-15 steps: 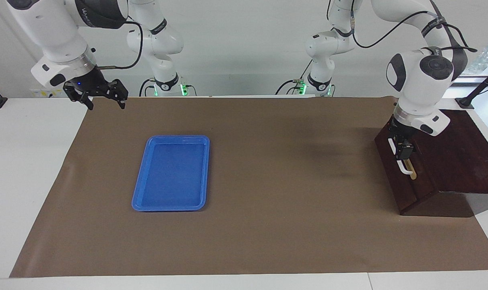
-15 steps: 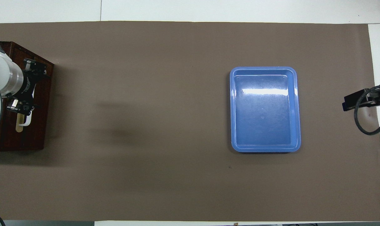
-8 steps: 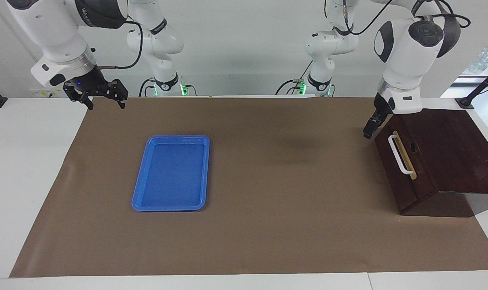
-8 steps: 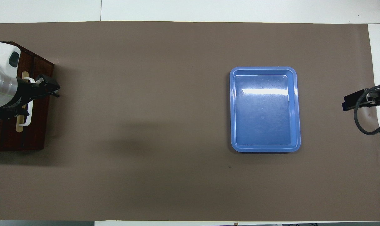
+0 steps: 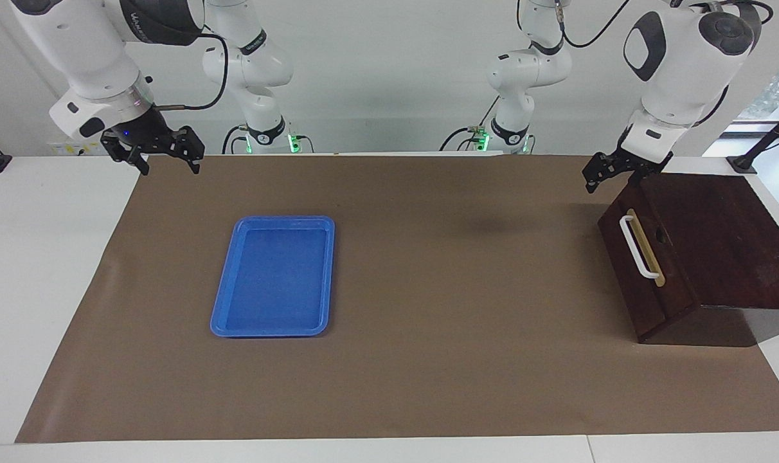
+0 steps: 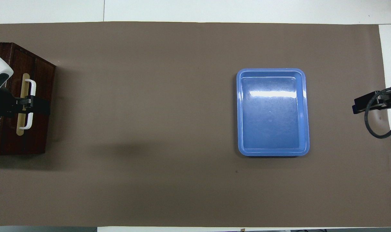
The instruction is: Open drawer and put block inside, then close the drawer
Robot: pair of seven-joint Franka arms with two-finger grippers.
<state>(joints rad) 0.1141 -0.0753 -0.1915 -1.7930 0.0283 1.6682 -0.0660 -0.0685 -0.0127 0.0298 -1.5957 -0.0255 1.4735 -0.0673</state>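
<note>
The dark brown drawer (image 5: pixel 650 283) sits shut in its dark wood box (image 5: pixel 717 238) at the left arm's end of the table. Its white bar handle (image 5: pixel 635 246) is free, with nothing on it. My left gripper (image 5: pixel 603 175) hangs open and empty in the air above the drawer's front. In the overhead view the left gripper (image 6: pixel 37 105) covers the middle of the handle (image 6: pixel 30 84). My right gripper (image 5: pixel 166 162) waits open and empty above the mat's edge at the right arm's end. The block is out of view.
A flat blue tray (image 5: pixel 275 276) lies empty on the brown mat (image 5: pixel 441 308) toward the right arm's end, also seen from overhead as the blue tray (image 6: pixel 273 112). White tabletop (image 5: pixel 42 270) borders the mat.
My left gripper has risen and swung up off the drawer front. The drawer stays shut. The right arm has not moved.
</note>
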